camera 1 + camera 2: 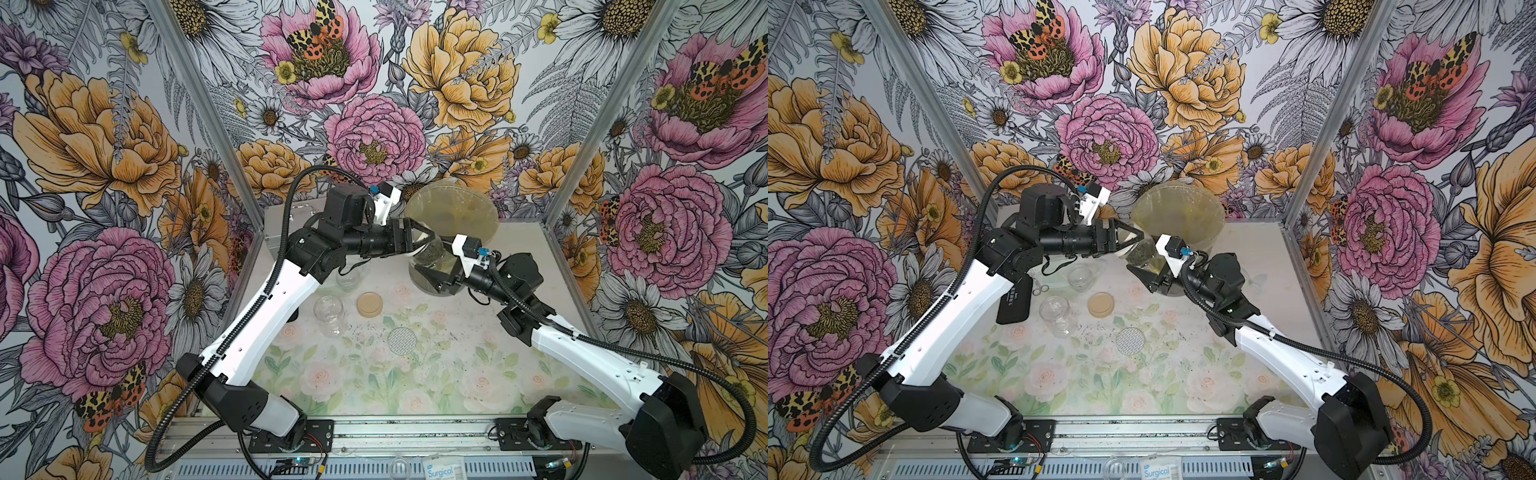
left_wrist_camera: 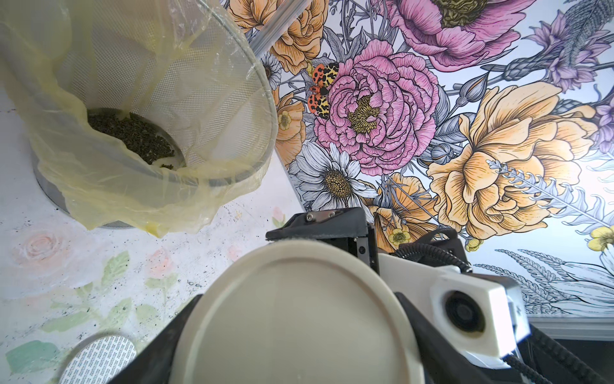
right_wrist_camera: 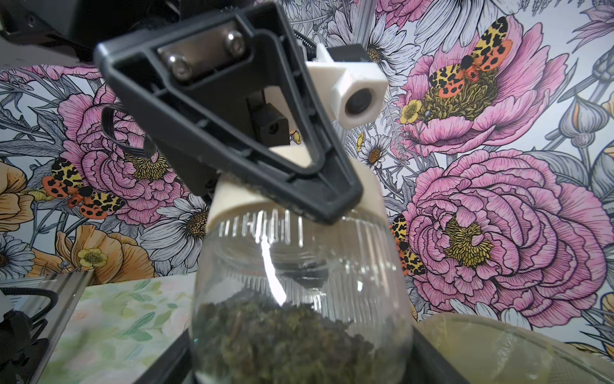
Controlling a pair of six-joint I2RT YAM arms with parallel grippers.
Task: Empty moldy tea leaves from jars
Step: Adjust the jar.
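One jar (image 3: 299,266) gripped by left hand (image 2: 292,316), right hand (image 3: 299,349) open around it.

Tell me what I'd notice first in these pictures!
Near the back of the table, a glass jar of dark tea leaves is between two grippers: the right gripper is open around its body, the left gripper holds its cream lid. Huge painted flowers cover the walls, and a yellow-bagged bin stands just behind.
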